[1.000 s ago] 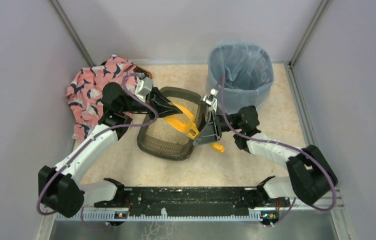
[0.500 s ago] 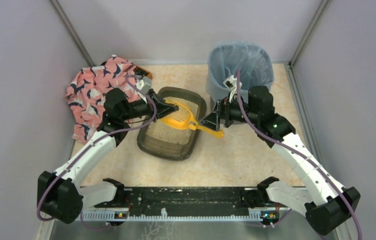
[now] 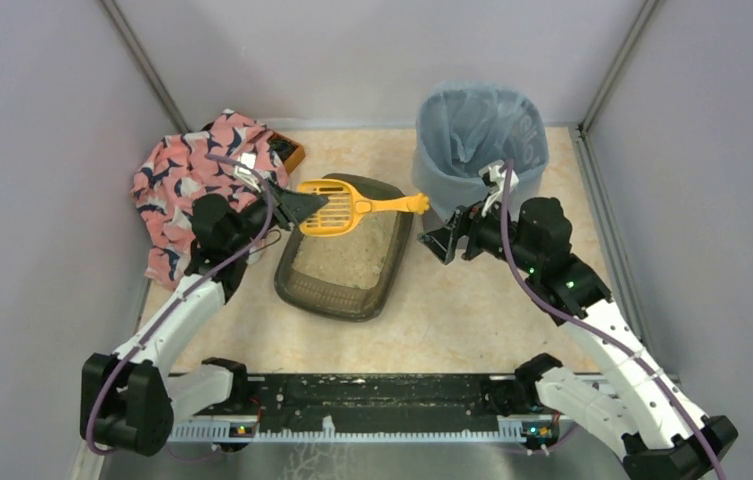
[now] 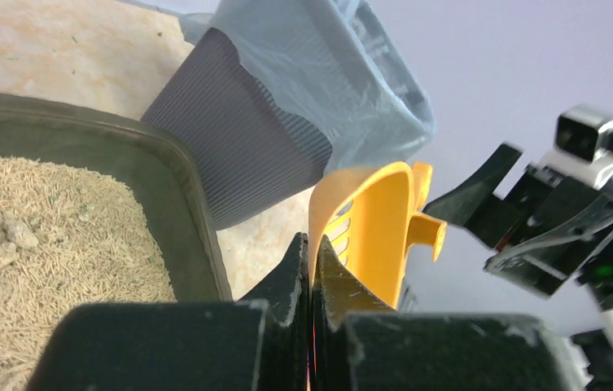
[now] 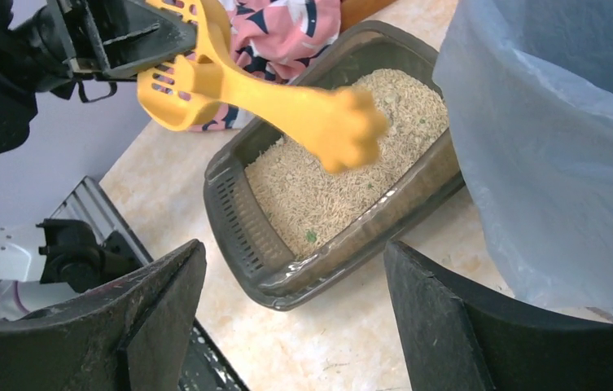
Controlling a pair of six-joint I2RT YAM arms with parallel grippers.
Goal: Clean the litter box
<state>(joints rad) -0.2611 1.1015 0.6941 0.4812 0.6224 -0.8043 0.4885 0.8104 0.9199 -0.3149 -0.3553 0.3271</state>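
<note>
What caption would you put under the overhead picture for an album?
Left end effector holds a yellow scoop above the litter box; the open right end effector hovers beside the blue-bagged bin.

You are looking at a pale sandy table (image 3: 512,300) with soft cloudy marks on it. The litter box (image 3: 327,298) sits right on it, near the middle and a bit to the left, with pale litter (image 3: 347,262) inside. The bin (image 3: 530,185) with its blue bag (image 3: 477,120) stands at the back right, just beside the far corner of the litter box. A pink cloth (image 3: 182,175) with dark and white shapes lies in a heap at the back left. A small orange-brown thing (image 3: 290,154) peeks out at the edge of the cloth; you cannot tell what it is.
</note>
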